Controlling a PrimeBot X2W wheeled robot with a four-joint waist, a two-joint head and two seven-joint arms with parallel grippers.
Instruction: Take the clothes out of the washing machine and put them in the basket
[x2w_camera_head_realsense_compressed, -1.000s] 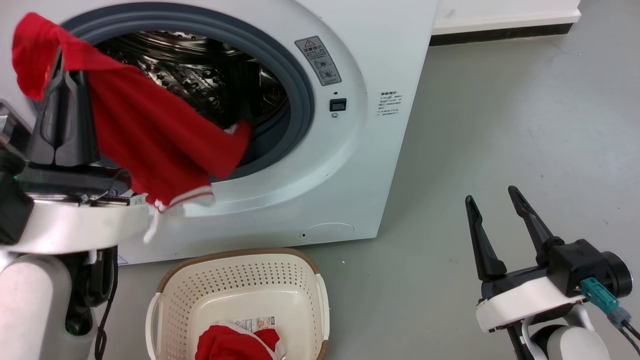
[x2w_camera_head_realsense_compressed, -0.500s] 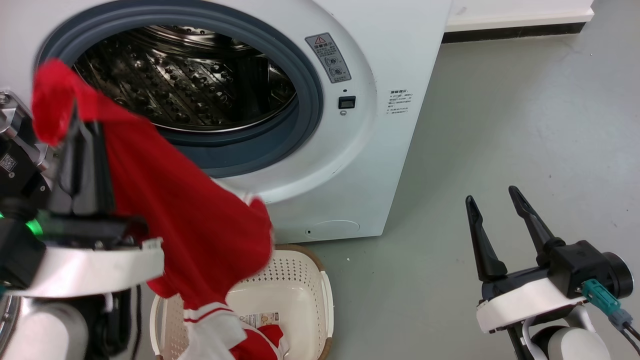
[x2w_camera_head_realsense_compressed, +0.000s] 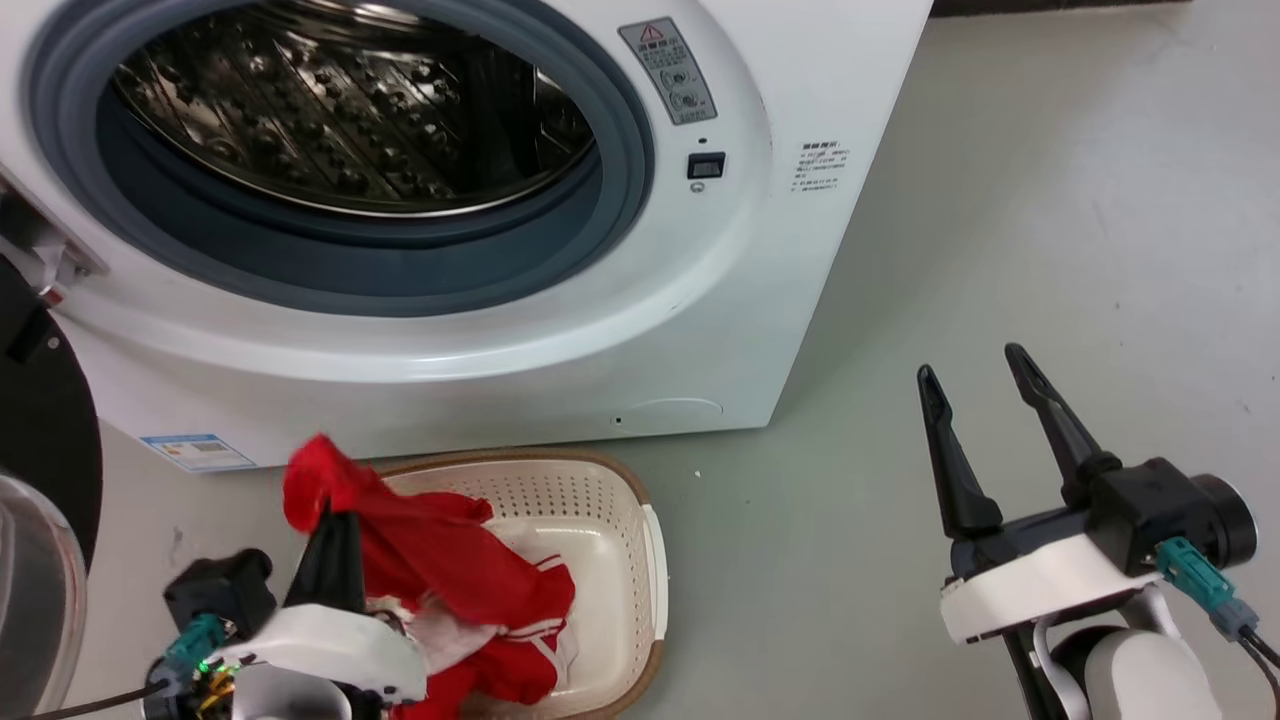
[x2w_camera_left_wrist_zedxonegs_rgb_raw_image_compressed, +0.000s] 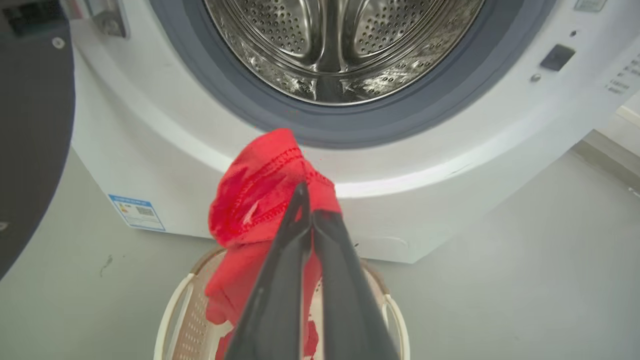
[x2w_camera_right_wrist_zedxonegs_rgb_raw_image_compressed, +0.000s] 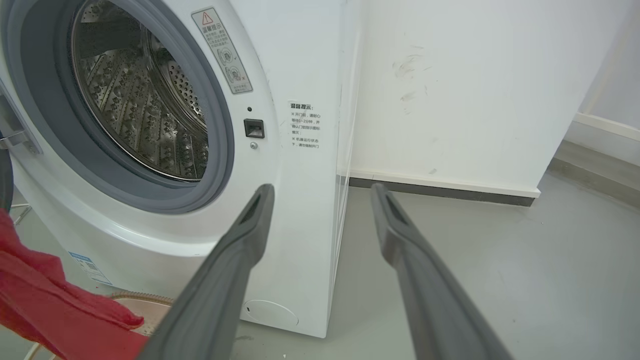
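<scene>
The washing machine (x2w_camera_head_realsense_compressed: 700, 330) stands open, and its steel drum (x2w_camera_head_realsense_compressed: 340, 110) shows bare metal inside. On the floor in front of it sits the basket (x2w_camera_head_realsense_compressed: 640, 520), with red clothes (x2w_camera_head_realsense_compressed: 470, 590) heaped in its left half. My left gripper (x2w_camera_head_realsense_compressed: 326, 512) hangs low over the basket's left side, shut on a bunch of the red clothes (x2w_camera_left_wrist_zedxonegs_rgb_raw_image_compressed: 260, 185); the fabric trails from the left gripper (x2w_camera_left_wrist_zedxonegs_rgb_raw_image_compressed: 306, 197) down into the basket (x2w_camera_left_wrist_zedxonegs_rgb_raw_image_compressed: 172, 320). My right gripper (x2w_camera_head_realsense_compressed: 968, 360) is open on the right above bare floor, holding nothing; in its own view the right gripper (x2w_camera_right_wrist_zedxonegs_rgb_raw_image_compressed: 322, 189) faces the washing machine (x2w_camera_right_wrist_zedxonegs_rgb_raw_image_compressed: 300, 210).
The machine's dark round door (x2w_camera_head_realsense_compressed: 40, 430) is swung open at the far left, close to my left arm. Grey floor (x2w_camera_head_realsense_compressed: 1050, 220) stretches to the right of the machine. A white wall with a dark skirting strip (x2w_camera_right_wrist_zedxonegs_rgb_raw_image_compressed: 440, 192) runs behind it.
My left gripper has come down from the porthole to the basket, carrying the red garment out of the drum. The head camera has shifted downward. The right gripper has stayed put and open.
</scene>
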